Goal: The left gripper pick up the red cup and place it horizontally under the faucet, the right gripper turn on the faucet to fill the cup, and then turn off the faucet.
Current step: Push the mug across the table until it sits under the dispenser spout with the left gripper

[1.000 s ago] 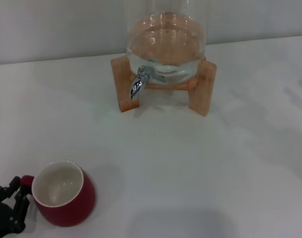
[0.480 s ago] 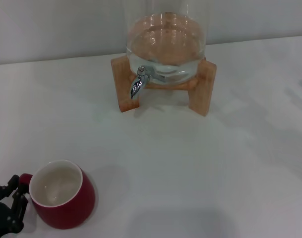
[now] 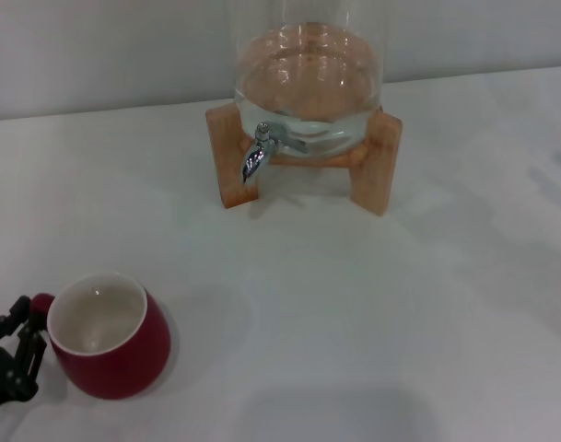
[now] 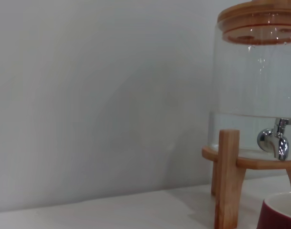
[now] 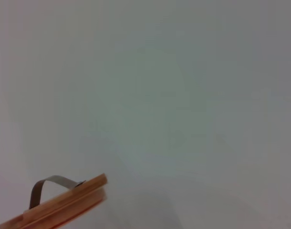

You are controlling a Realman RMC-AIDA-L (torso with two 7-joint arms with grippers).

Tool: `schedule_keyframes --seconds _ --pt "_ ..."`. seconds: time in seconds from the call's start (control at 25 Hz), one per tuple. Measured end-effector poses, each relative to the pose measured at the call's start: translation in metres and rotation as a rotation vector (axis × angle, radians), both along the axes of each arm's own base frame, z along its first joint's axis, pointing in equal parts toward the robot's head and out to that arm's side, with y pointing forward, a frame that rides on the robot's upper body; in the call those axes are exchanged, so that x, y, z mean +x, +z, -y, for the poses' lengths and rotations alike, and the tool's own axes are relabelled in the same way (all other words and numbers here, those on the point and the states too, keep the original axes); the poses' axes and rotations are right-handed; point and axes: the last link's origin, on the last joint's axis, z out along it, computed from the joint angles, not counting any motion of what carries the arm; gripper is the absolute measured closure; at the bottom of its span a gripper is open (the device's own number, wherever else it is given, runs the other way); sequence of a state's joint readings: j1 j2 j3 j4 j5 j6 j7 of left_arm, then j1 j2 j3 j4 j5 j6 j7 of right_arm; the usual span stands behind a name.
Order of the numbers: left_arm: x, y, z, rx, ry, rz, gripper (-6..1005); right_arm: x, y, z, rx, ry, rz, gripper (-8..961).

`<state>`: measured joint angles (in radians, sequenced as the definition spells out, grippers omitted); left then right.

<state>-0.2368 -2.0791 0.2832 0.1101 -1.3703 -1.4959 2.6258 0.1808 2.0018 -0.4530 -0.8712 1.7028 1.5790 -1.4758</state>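
The red cup (image 3: 114,343) is at the front left of the white table, upright with its white inside showing and its small handle toward my left gripper (image 3: 22,330). The black claw sits at the picture's lower left edge with its fingers closed round the handle. The cup's rim also shows in the left wrist view (image 4: 281,212). The chrome faucet (image 3: 256,157) sticks out of the glass dispenser (image 3: 308,83) at the back middle, well away from the cup; it also shows in the left wrist view (image 4: 276,143). My right gripper is out of view.
The dispenser stands on a light wooden stand (image 3: 381,170) near the back wall. The white table (image 3: 354,313) stretches between the stand and the cup. The right wrist view shows only the dispenser's wooden lid (image 5: 64,202) and the wall.
The red cup and my left gripper have moved together a little to the left and away from the front edge. The faucet and dispenser have not moved.
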Motion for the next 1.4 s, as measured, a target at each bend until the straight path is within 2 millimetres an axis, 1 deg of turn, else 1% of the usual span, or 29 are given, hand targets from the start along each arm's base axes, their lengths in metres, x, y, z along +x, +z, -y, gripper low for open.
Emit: schedule_keyframes --seconds 0.6,0.96,1.4 --pt "0.012 -0.003 -0.036 -0.018 -0.026 -0.039 843 0.001 -0.002 0.004 -0.008 0.005 -0.007 294" --pt "0.019 -0.001 -0.059 -0.027 -0.038 -0.065 843 0.001 -0.002 0.004 -0.009 0.006 -0.007 294" --pt "0.033 -0.008 -0.087 -0.076 -0.048 -0.104 843 0.0 -0.003 0.005 -0.011 0.009 -0.009 295"
